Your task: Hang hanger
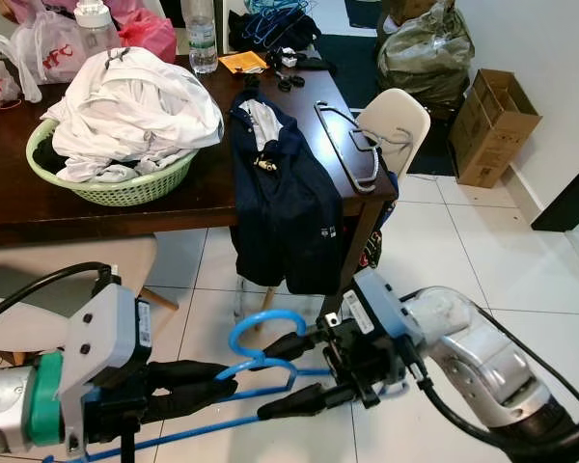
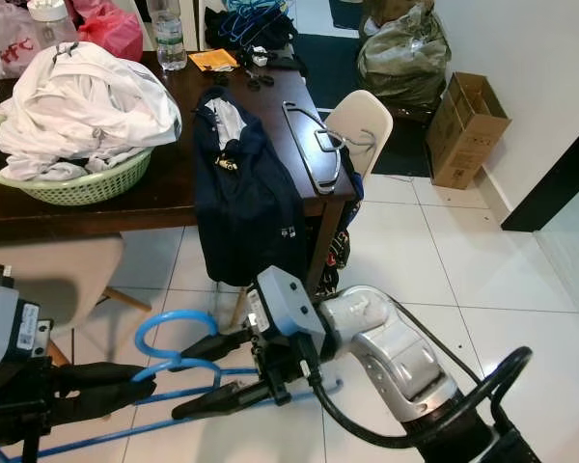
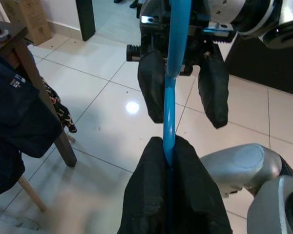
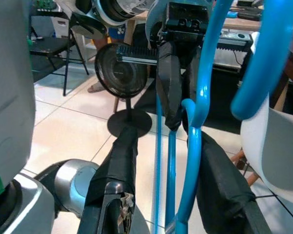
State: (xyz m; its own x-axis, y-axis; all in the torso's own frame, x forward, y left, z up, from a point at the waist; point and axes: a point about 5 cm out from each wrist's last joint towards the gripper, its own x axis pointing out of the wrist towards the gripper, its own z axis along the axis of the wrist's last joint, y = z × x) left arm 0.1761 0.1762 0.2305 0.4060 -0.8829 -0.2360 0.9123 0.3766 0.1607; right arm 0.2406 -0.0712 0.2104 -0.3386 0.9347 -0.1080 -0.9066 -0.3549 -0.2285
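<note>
A blue hanger (image 3: 178,29) is held low over the white tiled floor in front of me, its hook (image 1: 261,315) curving upward. My left gripper (image 1: 222,379) is shut on the hanger's thin blue bar, and in the left wrist view its fingers (image 3: 151,195) press together around it. From the right, my right gripper (image 1: 263,382) faces the left one and is open. One of its fingers lies on each side of the hanger's neck. In the right wrist view its fingers (image 4: 117,180) stand apart, with the blue wire (image 4: 191,161) between them.
A dark wooden table (image 1: 19,207) stands ahead with a green basket (image 1: 116,188) of white laundry. A navy garment (image 1: 285,203) drapes off its edge and a light grey hanger (image 1: 352,145) lies beside it. A white chair (image 1: 396,111) and cardboard box (image 1: 492,125) are at right.
</note>
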